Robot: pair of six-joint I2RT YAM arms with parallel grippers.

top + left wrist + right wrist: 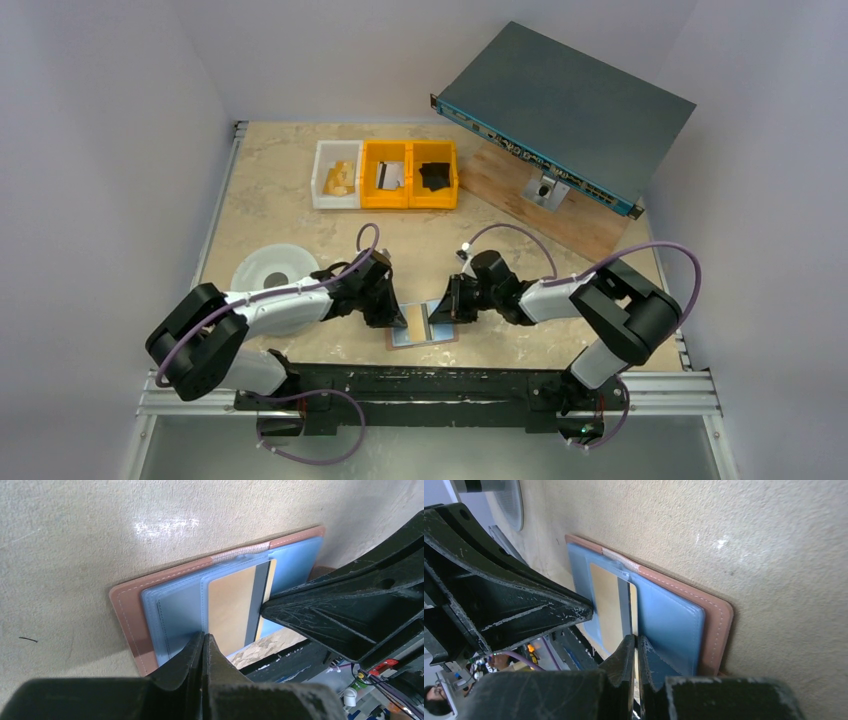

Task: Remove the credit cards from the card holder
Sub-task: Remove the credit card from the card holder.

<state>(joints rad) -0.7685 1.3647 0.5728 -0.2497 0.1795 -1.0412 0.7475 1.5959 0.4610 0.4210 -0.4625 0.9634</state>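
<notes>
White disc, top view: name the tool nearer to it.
Left. The left tool is on the card holder's side facing the white disc; the right tool is on the holder's opposite side, farther away.

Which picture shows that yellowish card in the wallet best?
The left wrist view: the yellowish-gold card fills the middle, with its dark stripe plain, tucked in the open card holder. The right wrist view shows it narrower and slanted; the top view shows only a tiny tan patch.
</notes>
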